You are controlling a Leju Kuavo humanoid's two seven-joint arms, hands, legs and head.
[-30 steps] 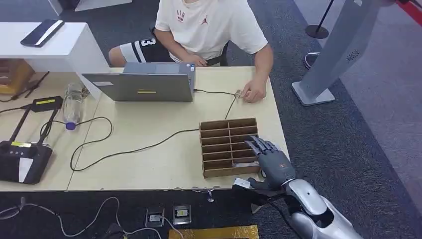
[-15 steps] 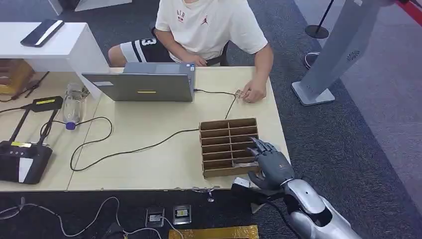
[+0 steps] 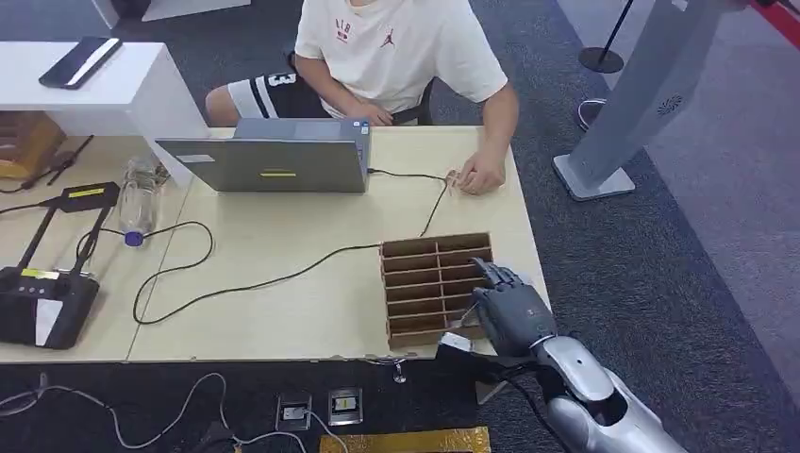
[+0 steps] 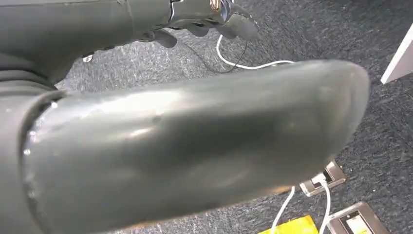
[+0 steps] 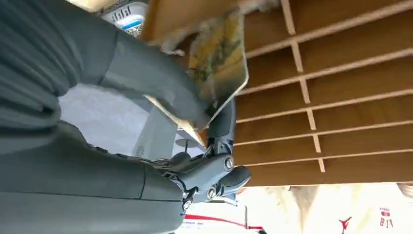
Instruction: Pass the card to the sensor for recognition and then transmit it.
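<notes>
My right hand (image 3: 510, 312) lies over the near right corner of a brown cardboard slotted box (image 3: 423, 276) on the light wooden table (image 3: 283, 302). In the right wrist view the thumb (image 5: 156, 80) and a dark finger pinch a card (image 5: 220, 51) with a yellow-green picture, right at the box's slots (image 5: 341, 112). A black scanner device (image 3: 42, 302) with a jointed arm stands at the table's far left. My left hand (image 4: 195, 146) hangs over the dark carpet and holds nothing.
A person in a white shirt (image 3: 396, 47) sits across the table, one hand (image 3: 481, 175) resting by a cable. A grey laptop (image 3: 274, 160), a water bottle (image 3: 139, 200) and a looping black cable (image 3: 189, 274) lie between box and scanner. A grey stand (image 3: 632, 104) rises at the right.
The cardboard box has slid a little toward the table's near edge, and my right hand has stayed nearly in place.
</notes>
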